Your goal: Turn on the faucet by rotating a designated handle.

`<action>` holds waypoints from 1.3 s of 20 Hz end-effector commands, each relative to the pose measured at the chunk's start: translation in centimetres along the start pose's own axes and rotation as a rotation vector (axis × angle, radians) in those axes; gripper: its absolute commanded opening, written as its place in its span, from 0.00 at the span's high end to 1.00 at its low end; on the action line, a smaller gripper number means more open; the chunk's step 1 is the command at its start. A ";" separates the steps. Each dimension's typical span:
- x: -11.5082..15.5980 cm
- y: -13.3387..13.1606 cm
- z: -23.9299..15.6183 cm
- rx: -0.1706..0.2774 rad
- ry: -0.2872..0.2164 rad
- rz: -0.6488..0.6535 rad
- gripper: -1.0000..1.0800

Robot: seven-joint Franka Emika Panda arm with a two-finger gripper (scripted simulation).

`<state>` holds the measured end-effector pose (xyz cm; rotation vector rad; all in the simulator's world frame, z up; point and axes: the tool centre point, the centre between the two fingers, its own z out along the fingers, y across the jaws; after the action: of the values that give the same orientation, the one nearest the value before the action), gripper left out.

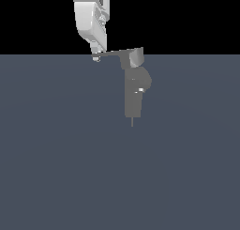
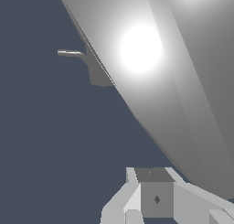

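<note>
Setting: bare simulated test scene, not a furnished room. Evidence: flat, untextured slate-blue ground plane [image 1: 56,168] meeting a pure black void at a straight horizon; no walls or furniture. Faucet [image 1: 133,95] is plain matte grey blocks, and the white robot arm [image 1: 91,18] shows faceted, rendered shading.

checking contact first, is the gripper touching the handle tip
Apparently yes: in the exterior view the gripper meets the handle tip. Open or shut: cannot tell.
</note>
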<state>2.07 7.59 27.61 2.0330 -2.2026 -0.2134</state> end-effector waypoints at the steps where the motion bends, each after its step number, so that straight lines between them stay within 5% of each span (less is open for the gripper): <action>1: -0.3 0.9 -0.2 -0.001 0.000 -0.004 1.00; 26: 3.6 6.0 0.0 -0.002 0.002 -0.001 1.00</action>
<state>-3.68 5.34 28.48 2.0414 -2.1891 -0.2152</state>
